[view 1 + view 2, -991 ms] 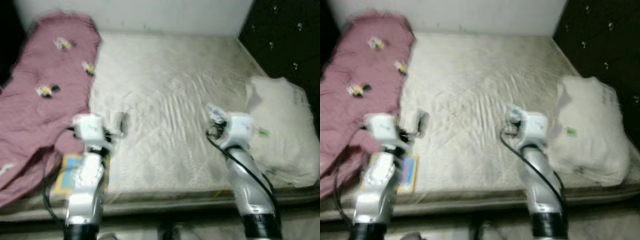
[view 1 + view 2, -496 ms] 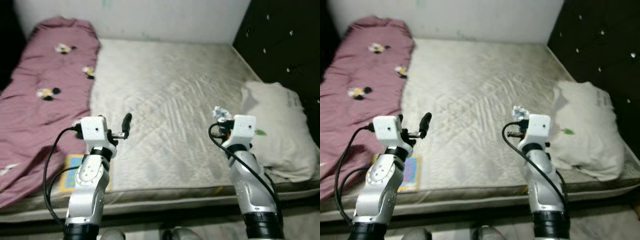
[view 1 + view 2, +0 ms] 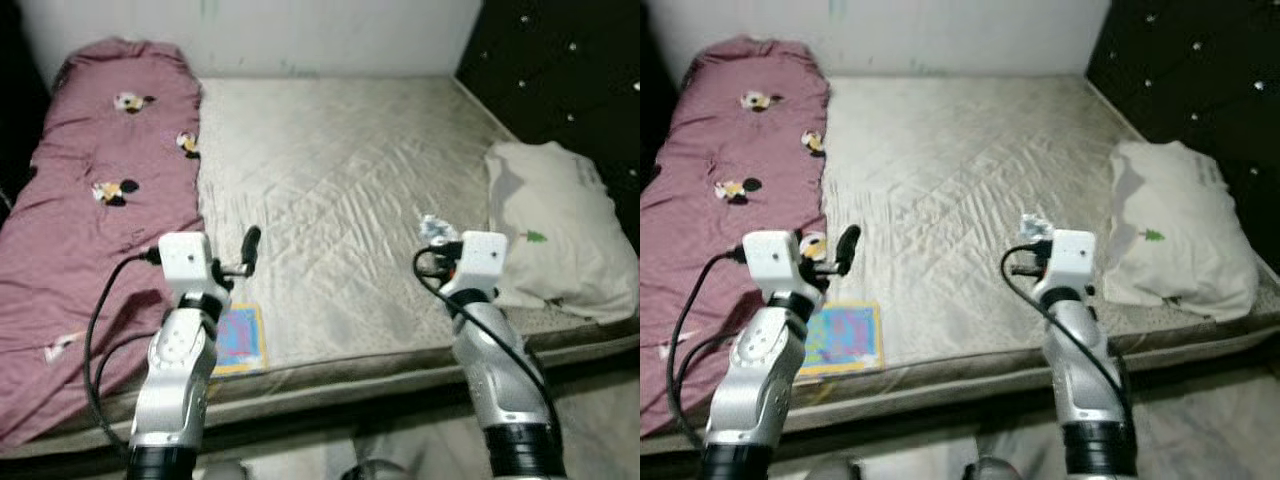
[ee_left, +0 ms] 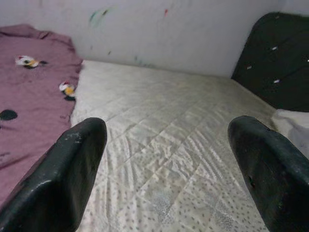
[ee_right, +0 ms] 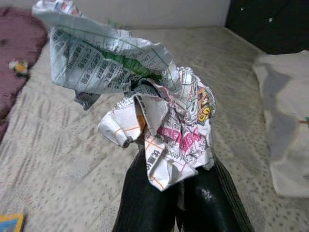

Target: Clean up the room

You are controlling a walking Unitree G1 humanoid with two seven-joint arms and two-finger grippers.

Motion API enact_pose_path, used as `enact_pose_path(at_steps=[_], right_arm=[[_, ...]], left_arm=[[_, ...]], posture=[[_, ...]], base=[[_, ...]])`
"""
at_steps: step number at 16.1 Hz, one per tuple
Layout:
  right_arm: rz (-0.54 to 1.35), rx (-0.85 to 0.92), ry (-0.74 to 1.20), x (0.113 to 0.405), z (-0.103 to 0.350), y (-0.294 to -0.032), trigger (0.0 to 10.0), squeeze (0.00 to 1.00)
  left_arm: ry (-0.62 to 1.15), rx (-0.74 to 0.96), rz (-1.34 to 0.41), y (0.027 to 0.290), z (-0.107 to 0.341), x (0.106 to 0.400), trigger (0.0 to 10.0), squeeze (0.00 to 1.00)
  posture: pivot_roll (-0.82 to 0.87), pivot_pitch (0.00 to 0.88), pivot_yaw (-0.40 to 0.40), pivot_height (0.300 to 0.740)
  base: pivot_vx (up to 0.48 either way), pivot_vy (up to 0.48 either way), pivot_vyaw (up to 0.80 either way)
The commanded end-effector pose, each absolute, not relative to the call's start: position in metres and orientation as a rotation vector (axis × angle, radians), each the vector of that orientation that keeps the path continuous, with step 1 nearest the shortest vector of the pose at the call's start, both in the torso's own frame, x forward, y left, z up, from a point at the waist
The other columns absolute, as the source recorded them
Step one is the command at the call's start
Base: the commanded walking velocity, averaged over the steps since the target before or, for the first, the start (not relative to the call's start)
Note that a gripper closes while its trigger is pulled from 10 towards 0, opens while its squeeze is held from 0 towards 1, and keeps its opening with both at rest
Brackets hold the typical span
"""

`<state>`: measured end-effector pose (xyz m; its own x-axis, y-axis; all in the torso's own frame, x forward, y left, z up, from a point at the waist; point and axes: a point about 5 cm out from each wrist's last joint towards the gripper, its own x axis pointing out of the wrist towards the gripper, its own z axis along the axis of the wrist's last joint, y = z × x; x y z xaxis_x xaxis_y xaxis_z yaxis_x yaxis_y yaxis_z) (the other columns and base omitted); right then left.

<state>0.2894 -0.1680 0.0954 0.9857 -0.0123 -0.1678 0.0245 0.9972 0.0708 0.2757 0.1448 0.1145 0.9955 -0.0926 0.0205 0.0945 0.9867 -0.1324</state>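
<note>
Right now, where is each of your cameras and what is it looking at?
Head cameras: look down at the bed, blanket, pillow and book; both arms show.
Left wrist camera: looks across the mattress between the left gripper's open fingers.
Right wrist camera: looks at crumpled paper in the right gripper.
All share the bed.

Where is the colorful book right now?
The colorful book lies flat near the front edge of the mattress, on the robot's left, just beside the pink blanket and under the left arm.
</note>
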Motion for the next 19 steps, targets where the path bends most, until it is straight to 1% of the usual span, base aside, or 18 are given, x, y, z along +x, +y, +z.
enact_pose_path(at_steps=[1,8,10,12,15,16,19], right_arm=[[0.005,0.074,0.151,0.294,0.102,-0.161,10.0,0.0],[0.019,0.057,0.152,0.295,0.102,-0.16,10.0,0.0],[0.044,0.018,0.111,0.296,0.108,-0.157,10.0,0.0],[0.052,0.014,0.099,0.296,0.111,-0.155,10.0,0.0],[0.073,0.012,0.083,0.297,0.115,-0.153,10.0,0.0],[0.098,0.006,0.059,0.297,0.12,-0.149,10.0,0.0],[0.106,0.008,0.07,0.296,0.117,-0.147,10.0,0.0]], left_arm=[[-0.013,-0.127,-0.071,0.151,0.115,0.276,10.0,0.0],[-0.015,-0.129,-0.069,0.15,0.116,0.276,10.0,0.0],[-0.017,-0.127,-0.064,0.15,0.116,0.277,10.0,0.0],[-0.022,-0.126,-0.057,0.15,0.118,0.278,10.0,0.0],[-0.048,-0.098,-0.048,0.154,0.129,0.278,10.0,0.0],[-0.048,-0.078,-0.025,0.164,0.13,0.275,10.0,0.0],[-0.02,-0.075,0.011,0.171,0.122,0.272,10.0,0.0]], posture=[[-0.01,0.033,-0.084,0.74],[-0.01,0.033,-0.087,0.74],[-0.01,0.034,-0.088,0.74],[-0.01,0.044,-0.088,0.74],[0.0,0.059,-0.088,0.74],[0.01,0.069,-0.091,0.74],[0.01,0.069,-0.093,0.74]], base=[[0.0,0.465,0.0],[0.0,0.465,0.0],[0.0,0.465,0.0],[0.0,0.465,0.0],[0.0,0.465,0.0],[0.0,0.465,0.8],[0.0,0.465,0.8]])
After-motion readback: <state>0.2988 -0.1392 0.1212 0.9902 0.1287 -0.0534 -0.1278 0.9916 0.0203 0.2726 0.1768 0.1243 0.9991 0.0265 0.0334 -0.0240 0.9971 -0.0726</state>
